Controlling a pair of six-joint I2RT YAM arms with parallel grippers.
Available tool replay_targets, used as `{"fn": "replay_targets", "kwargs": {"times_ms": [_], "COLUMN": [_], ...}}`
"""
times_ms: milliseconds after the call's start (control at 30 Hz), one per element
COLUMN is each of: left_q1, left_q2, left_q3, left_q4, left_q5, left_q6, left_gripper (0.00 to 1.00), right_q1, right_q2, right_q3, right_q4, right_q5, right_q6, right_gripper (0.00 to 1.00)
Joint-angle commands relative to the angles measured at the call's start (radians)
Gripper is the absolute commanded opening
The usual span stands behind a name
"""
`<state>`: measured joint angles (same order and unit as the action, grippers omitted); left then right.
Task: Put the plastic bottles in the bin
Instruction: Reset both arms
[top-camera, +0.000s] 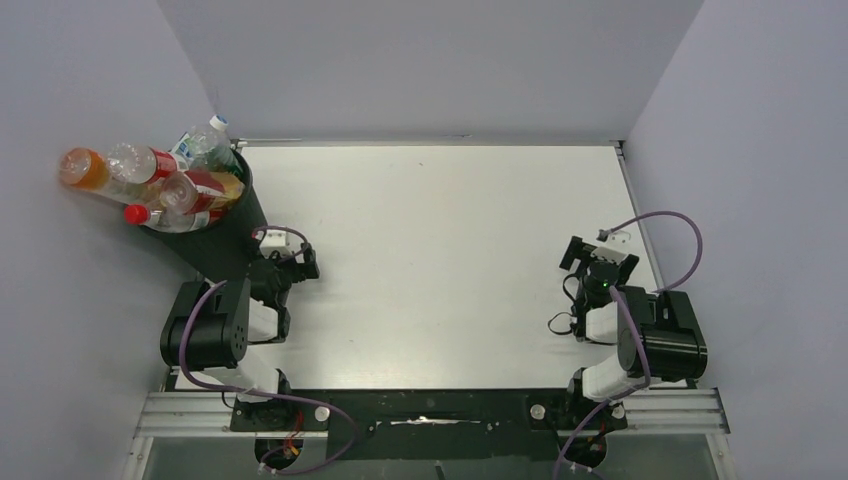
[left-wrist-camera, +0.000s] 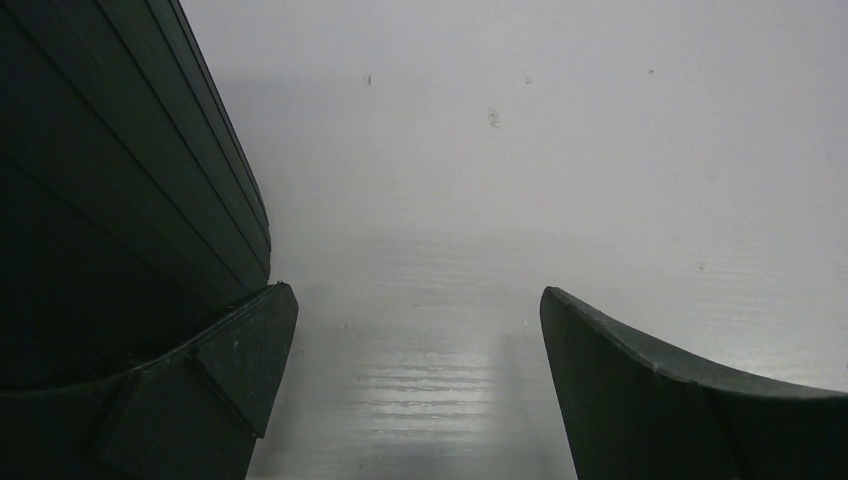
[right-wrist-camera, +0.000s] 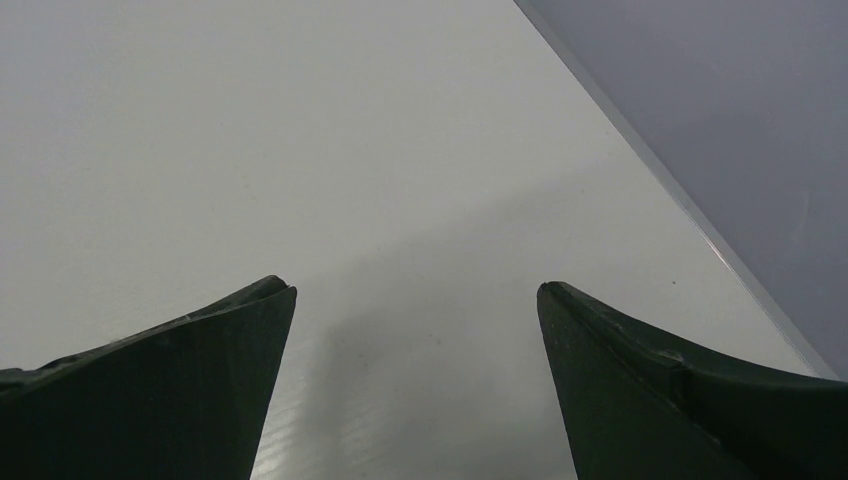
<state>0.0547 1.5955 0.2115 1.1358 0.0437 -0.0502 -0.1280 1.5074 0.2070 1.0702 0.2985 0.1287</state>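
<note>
I see both arms folded low near their bases. The left gripper (left-wrist-camera: 415, 300), jaws wide and empty, sits beside the bin (top-camera: 228, 238); the right gripper (right-wrist-camera: 415, 290) is likewise wide and empty. The plastic bottles (top-camera: 175, 185) are heaped in the bin, the lower ones hidden.

Bin (top-camera: 225, 238) at the far left corner of the counter (top-camera: 440, 230), plastic bottles (top-camera: 170, 188) piled in it and jutting above its rim, left gripper (top-camera: 303, 264) just beside the bin's right side, right gripper (top-camera: 600, 255) near the counter's right edge, well apart
</note>
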Motion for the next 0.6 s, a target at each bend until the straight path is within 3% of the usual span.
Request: {"fn": "replay_targets", "kwargs": {"times_ms": [0,200,567], "left_q1": [0.019,0.019,0.019], "left_q2": [0.004,0.004,0.003], "left_q3": [0.001,0.004,0.003], "left_q4": [0.146,0.143,0.142], "left_q5": [0.018,0.012,0.009], "left_q6": [-0.013,-0.013,-0.011], "left_gripper": [0.95,0.95,0.95], "right_q1": [0.011,0.011,0.007], "right_q2": [0.007,0.019,0.025], "right_q3": [-0.051,0.021,0.026], "right_q4": [0.232,0.121,0.121], "right_q5": [-0.005,-0.072,-0.085], "right_q6": [-0.032,-0.059,-0.062], "right_gripper": [0.98,0.98,0.98]}}
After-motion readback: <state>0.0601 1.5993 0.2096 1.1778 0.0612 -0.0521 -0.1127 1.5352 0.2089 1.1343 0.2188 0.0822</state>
